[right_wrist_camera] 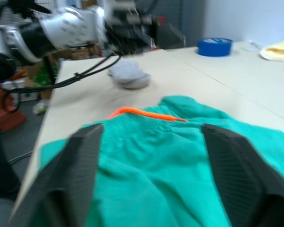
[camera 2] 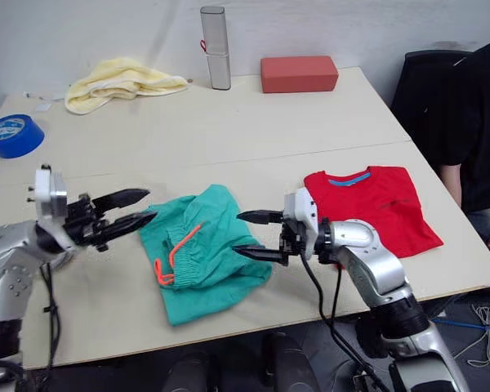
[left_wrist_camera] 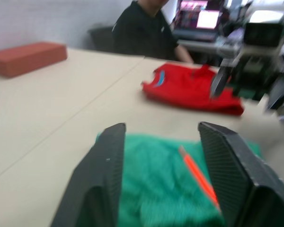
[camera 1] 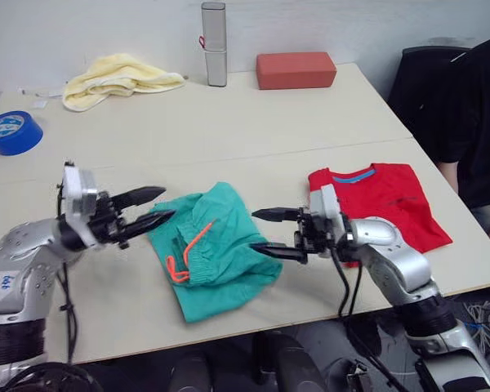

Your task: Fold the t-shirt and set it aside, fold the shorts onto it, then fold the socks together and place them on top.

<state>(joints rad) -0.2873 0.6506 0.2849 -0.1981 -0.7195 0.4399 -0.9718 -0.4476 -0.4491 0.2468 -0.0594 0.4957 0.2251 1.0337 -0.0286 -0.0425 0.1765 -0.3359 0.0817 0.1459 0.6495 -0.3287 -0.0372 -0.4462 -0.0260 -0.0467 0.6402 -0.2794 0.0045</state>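
Shorts (camera 1: 216, 249) lie bunched at the near-centre of the beige table (camera 1: 229, 122), long axis roughly front to back, orange drawstring (camera 1: 188, 251) on their left part. Left gripper (camera 1: 151, 208) and right gripper (camera 1: 265, 233) flank them, both with fingers spread, holding nothing. Folded t-shirt (camera 1: 384, 200) lies to the right, collar toward the far edge. A grey lump, possibly the socks (right_wrist_camera: 130, 75), sits by the left arm. Person seated at far right.

A pale yellow cloth (camera 1: 118, 78) lies crumpled at the far left of the table (camera 1: 229, 122); a roll of blue tape (camera 1: 11, 131) sits near the left edge, well apart from it; a tall grey case (camera 1: 214, 43) stands upright at the far edge, with a red-brown block (camera 1: 295, 70) just beside it; a person in black (camera 1: 478, 122) sits at the table's right side.
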